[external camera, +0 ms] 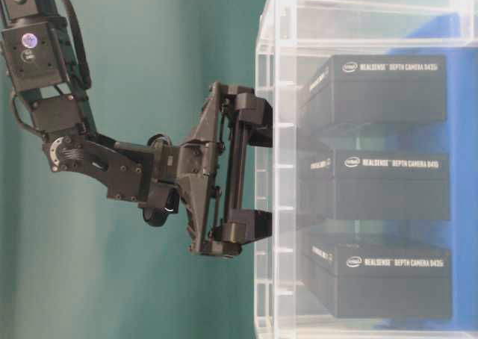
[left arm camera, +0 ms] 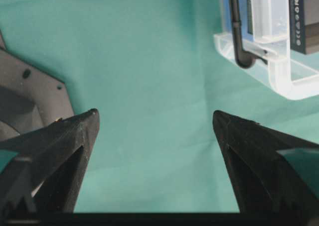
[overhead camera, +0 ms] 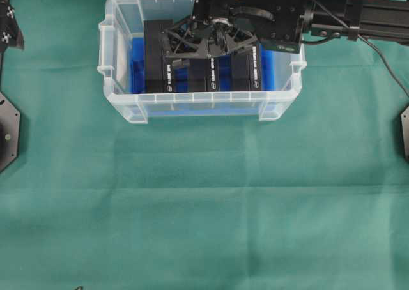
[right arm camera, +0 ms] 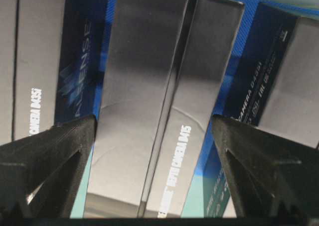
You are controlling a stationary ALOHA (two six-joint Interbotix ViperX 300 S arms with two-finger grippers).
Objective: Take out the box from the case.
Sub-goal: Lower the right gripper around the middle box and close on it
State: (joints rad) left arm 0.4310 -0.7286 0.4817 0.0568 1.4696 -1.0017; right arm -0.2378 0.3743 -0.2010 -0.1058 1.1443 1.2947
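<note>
Right gripper point(right arm camera: 154, 131): your jaws stand wide and hold nothing, straddling the middle box point(right arm camera: 149, 101) from above.
Box: it stands on edge in the case point(overhead camera: 121, 101), between two like boxes, one on its left point(overhead camera: 158, 57) and one on its right point(overhead camera: 246, 66); its long axis runs front to back in the overhead view.
Right arm: you reach in from the right, wrist bent down over the case.
Left gripper point(left arm camera: 154, 121): wide, empty, over the green cloth point(overhead camera: 204, 207) beside the case's corner.
Obstacles: neighbour boxes sit close on both sides; blue lining point(overhead camera: 137, 63) shows between them.
</note>
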